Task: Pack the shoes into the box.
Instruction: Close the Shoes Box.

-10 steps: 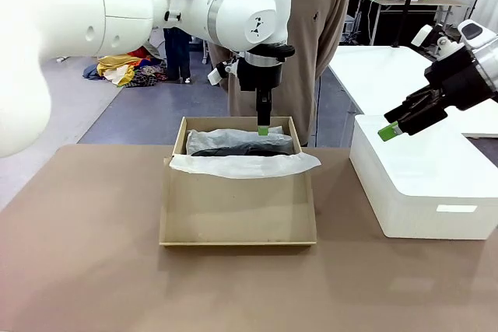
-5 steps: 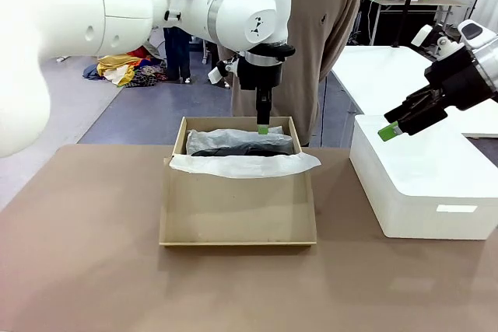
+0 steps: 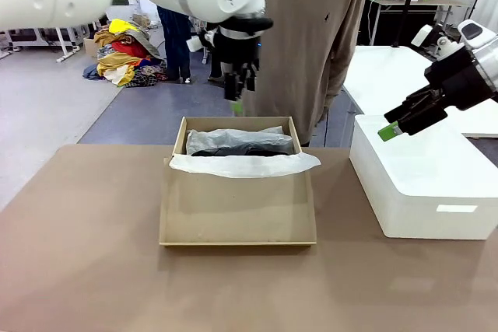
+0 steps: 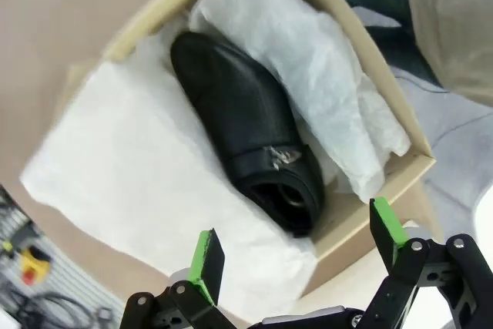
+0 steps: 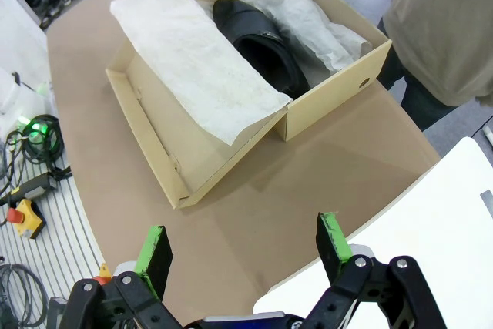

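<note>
The brown cardboard box (image 3: 237,207) lies open at mid-table, its lid flap folded toward me. White tissue paper (image 3: 241,163) drapes over its near wall. One glossy black shoe (image 4: 246,129) with a small metal buckle lies inside on the tissue, also seen as a shoe (image 5: 262,40) from the right wrist. Crumpled tissue beside it hides whatever is under it. My left gripper (image 3: 236,103) hangs open and empty above the box's far edge. My right gripper (image 3: 389,131) hovers open and empty over the white box.
A large white box (image 3: 424,184) stands at the table's right side. A person (image 3: 311,36) in a tan top stands close behind the cardboard box. Bare brown table lies in front and to the left.
My left arm has lifted up and swung slightly left, higher above the box. The right arm, the box and the shoe have not moved.
</note>
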Controlling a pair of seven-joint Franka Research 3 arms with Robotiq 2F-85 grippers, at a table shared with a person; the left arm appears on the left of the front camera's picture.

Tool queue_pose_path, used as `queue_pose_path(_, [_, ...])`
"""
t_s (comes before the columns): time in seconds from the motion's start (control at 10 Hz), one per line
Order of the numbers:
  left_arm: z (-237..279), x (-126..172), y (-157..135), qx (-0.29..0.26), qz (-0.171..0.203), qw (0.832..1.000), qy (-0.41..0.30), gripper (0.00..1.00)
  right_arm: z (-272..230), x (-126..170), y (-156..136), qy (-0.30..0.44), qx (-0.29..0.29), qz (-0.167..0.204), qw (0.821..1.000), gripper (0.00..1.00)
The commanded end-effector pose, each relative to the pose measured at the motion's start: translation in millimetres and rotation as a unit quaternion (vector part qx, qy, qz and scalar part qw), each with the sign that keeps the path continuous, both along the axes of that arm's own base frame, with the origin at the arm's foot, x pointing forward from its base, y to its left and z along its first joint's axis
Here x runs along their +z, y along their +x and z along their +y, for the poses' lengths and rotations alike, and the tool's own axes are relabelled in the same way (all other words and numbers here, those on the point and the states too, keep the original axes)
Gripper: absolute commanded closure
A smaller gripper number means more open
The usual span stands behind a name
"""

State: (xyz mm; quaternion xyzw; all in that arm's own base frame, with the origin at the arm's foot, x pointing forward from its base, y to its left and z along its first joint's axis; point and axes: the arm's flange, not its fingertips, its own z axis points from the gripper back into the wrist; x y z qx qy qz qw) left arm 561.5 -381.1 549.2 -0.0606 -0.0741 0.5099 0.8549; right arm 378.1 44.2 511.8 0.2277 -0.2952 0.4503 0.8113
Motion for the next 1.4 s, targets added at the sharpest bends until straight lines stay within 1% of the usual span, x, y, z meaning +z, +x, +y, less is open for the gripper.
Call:
queue_pose_path(0.0, [39,5,-8,-0.108,0.004,0.994,0.024,0.0,0,-2,3,0.014,0.011,-0.011,1.0,0.0])
queue_pose_path(0.1, [55,9,-5,-0.167,0.014,0.986,0.014,0.0,0,-2,3,0.014,0.011,-0.011,1.0,0.0])
queue_pose_path(0.2, [68,12,-3,-0.228,0.026,0.973,0.009,0.0,0,-2,3,0.014,0.011,-0.011,1.0,0.0])
queue_pose_path(0.3, [80,14,-2,-0.307,0.038,0.951,0.016,0.0,0,-2,3,0.014,0.011,-0.011,1.0,0.0])
queue_pose_path(0.4, [91,16,-4,-0.371,0.04,0.927,0.018,0.0,0,-2,3,0.014,0.011,-0.011,1.0,0.0])
queue_pose_path(0.5, [100,19,-5,-0.423,0.033,0.905,0.004,0.0,0,-2,3,0.014,0.011,-0.011,1.0,0.0])
queue_pose_path(0.6, [106,19,-6,-0.46,0.031,0.888,-0.001,0.0,0,-2,3,0.014,0.011,-0.011,1.0,0.0])
queue_pose_path(0.7, [109,22,-4,-0.429,0.023,0.903,-0.007,0.0,0,-2,3,0.014,0.011,-0.011,1.0,0.0])
queue_pose_path(0.8, [90,22,4,-0.42,0.025,0.907,0.009,0.0,0,-2,3,0.014,0.011,-0.011,1.0,0.0])
queue_pose_path(1.3, [90,22,4,-0.42,0.025,0.907,0.009,0.0,0,-2,3,0.014,0.011,-0.011,1.0,0.0])
